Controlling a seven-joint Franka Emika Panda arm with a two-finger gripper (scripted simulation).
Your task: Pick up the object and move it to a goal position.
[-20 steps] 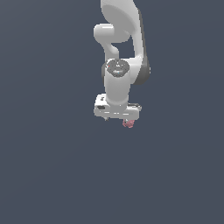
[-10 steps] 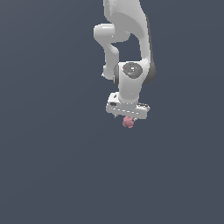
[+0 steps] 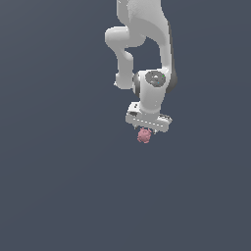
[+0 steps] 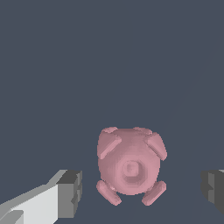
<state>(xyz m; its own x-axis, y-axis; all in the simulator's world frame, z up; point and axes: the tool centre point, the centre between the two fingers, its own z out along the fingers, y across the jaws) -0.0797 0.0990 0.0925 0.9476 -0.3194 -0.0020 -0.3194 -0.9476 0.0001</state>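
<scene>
The object [image 3: 143, 135] is a small pink lumpy blob with stubby bumps, lying just below the white hand in the exterior view. In the wrist view the object [image 4: 130, 166] sits between the two fingers, with a gap on each side. My gripper [image 3: 147, 130] is open and straddles it, and neither finger touches it. One grey fingertip [image 4: 71, 194] shows on one side. The other fingertip [image 4: 213, 191] is cut off at the picture's edge. The white arm reaches down from above.
A plain dark grey-blue surface [image 3: 59, 186] fills everything around the arm and the object. No other objects, containers or edges show in either view.
The hand has swung toward the exterior view's right and turned, coming over the pink object, which has stayed where it was.
</scene>
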